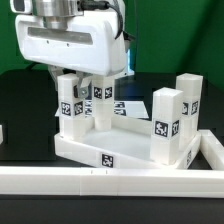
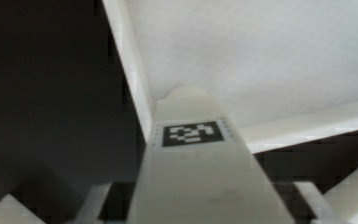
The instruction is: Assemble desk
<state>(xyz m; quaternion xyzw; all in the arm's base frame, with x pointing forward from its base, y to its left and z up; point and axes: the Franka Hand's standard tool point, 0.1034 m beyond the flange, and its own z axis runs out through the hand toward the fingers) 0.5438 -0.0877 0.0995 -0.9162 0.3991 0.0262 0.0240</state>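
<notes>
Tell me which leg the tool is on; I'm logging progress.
The leg at the exterior view's left, under the tool. The other three legs stand clear of it, farther toward the right.

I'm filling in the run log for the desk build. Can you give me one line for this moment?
step: leg fitting | gripper: fingers either side of leg, grip unclear | desk slab: lying flat

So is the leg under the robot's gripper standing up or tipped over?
Standing up. In the exterior view the leg under the gripper rises straight from the desk slab.
</notes>
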